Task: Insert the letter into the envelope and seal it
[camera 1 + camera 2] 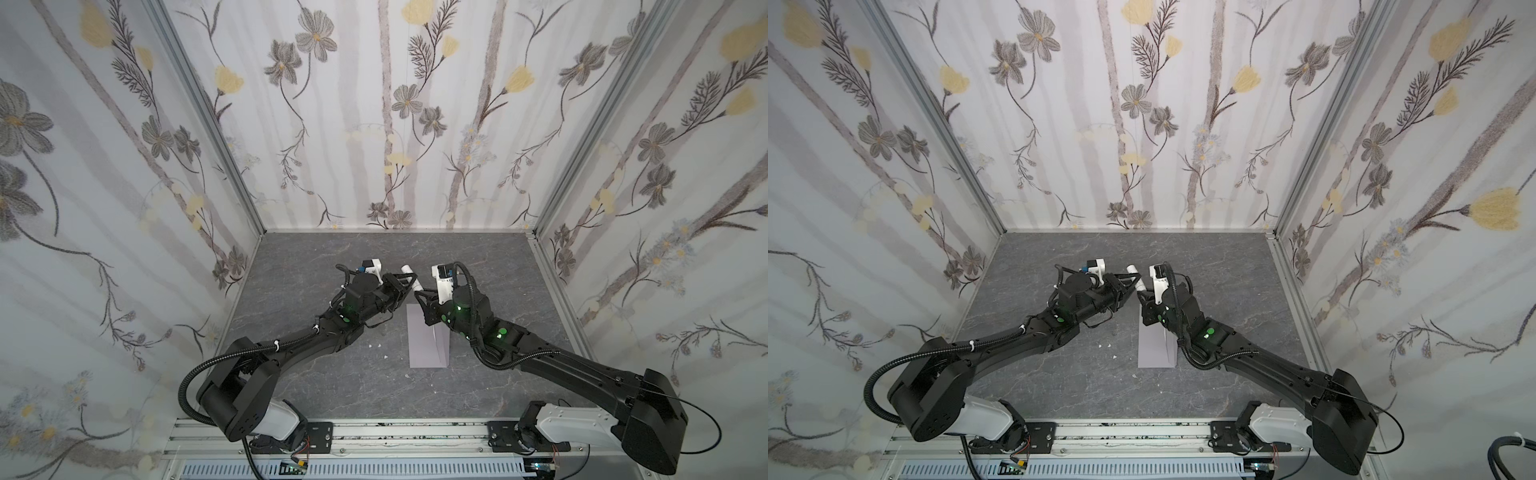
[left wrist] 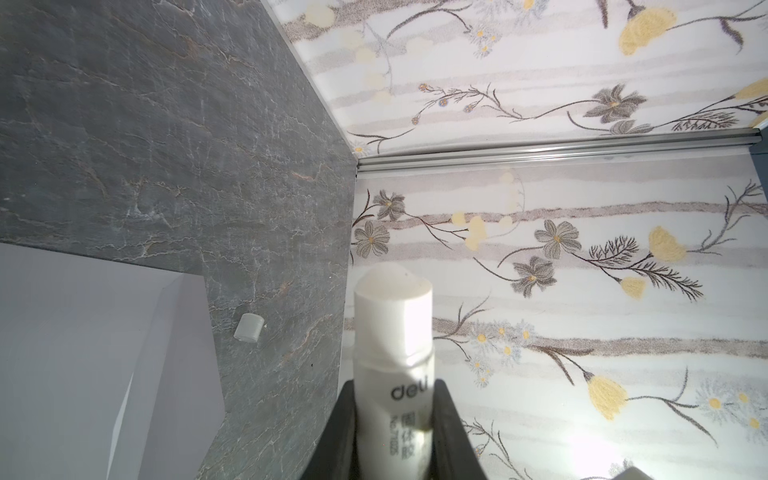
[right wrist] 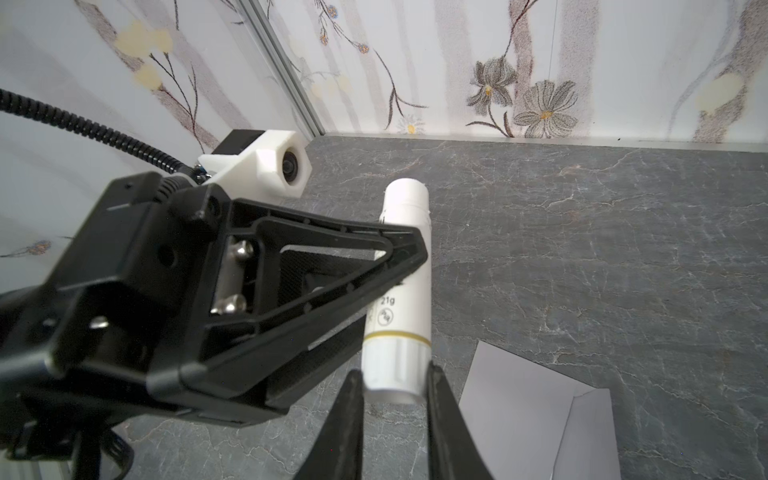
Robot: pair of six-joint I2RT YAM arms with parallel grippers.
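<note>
**Two hands meeting above the bench (image 1: 478,270).**
- Left hand (image 2: 395,390): set narrow, clamped across the body of an uncapped glue stick (image 3: 409,303). The stick's glue end points away from this hand, toward the back wall.
- Right hand (image 3: 392,376): also narrow, pinching the stick's base end between its fingertips.
- Envelope (image 1: 424,340): flat on the bench, just below the right hand. In both top views that hand overlaps its far end.
- Cap (image 2: 248,327): loose on the bench near the envelope's far corner, not touching it.
- Letter: a thin white line (image 1: 435,333) runs along the envelope, but I cannot tell whether it is the letter's edge.
</note>
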